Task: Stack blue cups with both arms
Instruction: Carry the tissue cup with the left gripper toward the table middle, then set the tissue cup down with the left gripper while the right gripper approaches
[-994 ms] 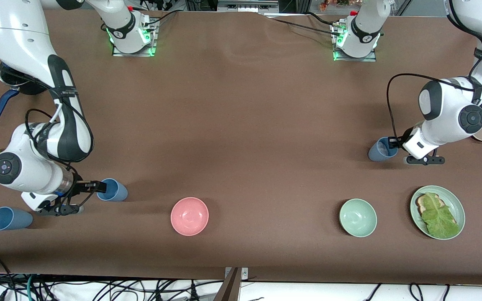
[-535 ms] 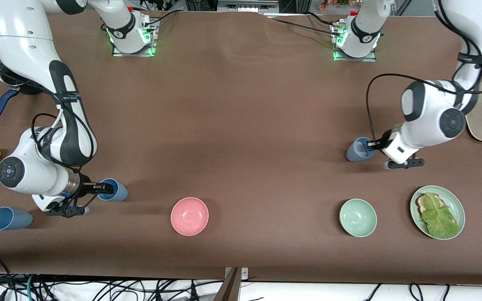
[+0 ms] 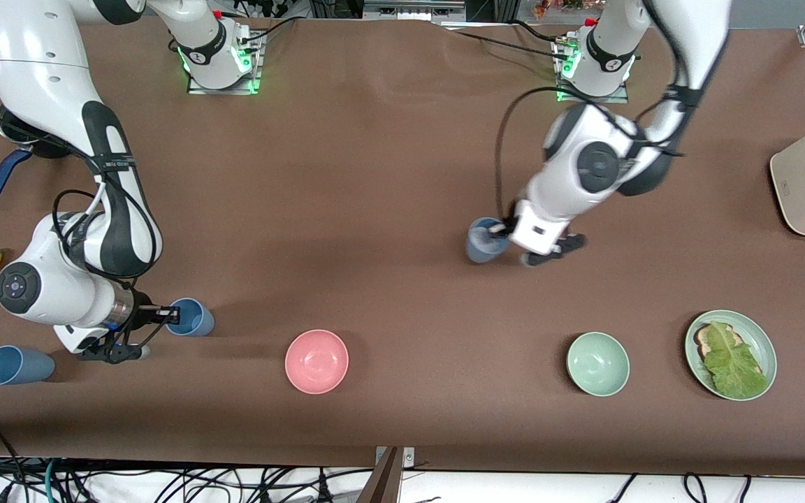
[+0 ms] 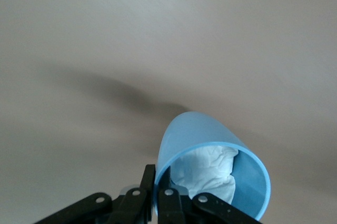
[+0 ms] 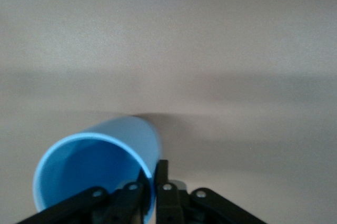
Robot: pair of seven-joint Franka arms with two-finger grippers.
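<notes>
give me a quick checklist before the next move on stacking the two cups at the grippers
1. Left gripper shut on the rim of its blue cup: ok.
2. Right gripper closing on the rim of its blue cup: ok.
3. Left cup empty enough to nest: not ok, white crumpled paper sits inside.
4. Right cup empty: ok, the right wrist view shows a bare interior.
5. Table between the two cups: ok; the pink bowl lies nearer the front camera.
6. Third blue cup, lying at the right arm's end, unheld: ok.
</notes>
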